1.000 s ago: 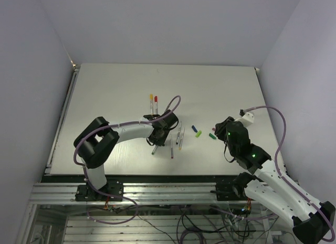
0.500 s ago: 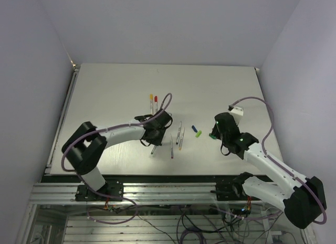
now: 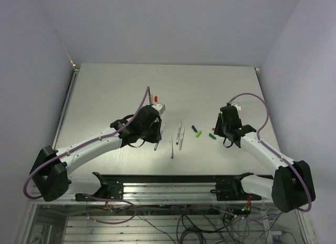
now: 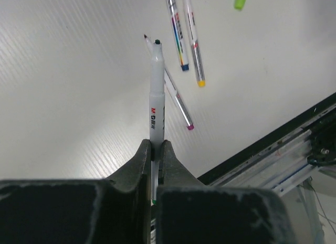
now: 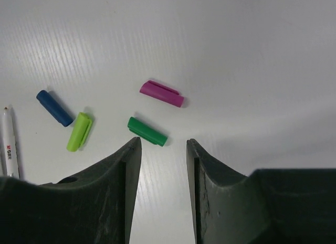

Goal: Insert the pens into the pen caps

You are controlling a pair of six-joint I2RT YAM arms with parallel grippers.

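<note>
The left fingers [image 4: 156, 148] are closed on a silvery-grey pen [image 4: 156, 97]. They pinch its barrel low down, so most of it sticks out ahead of them, with red lettering facing the wrist camera and a dark tip at the far end. Another pen's point lies on the white counter [image 3: 105, 92] just beside it; whether the tip touches the surface cannot be told. Beyond the held barrel three more pens lie flat on the counter. A blue-ended pen [image 4: 177, 31] and a yellow-ended pen [image 4: 192, 42] lie side by side, almost parallel. A magenta-ended pen [image 4: 179, 106] runs out at a slant from behind the held one.

The right fingers [image 5: 163, 143] are spread apart and hold nothing. They hang over the loose caps, which lie to the right of the pens in the top view. The dark green cap [image 5: 147, 131] lies on the counter facing the gap between the two fingers, nearer the left one in the wrist view. The magenta cap [image 5: 161, 93] lies just beyond it, apart from it. The light green cap [image 5: 79, 131] and the blue cap [image 5: 54, 108] lie close together off to the left. All four caps rest on their sides. The tip end of another pen [image 5: 9, 144] shows at the left edge of that view
</note>
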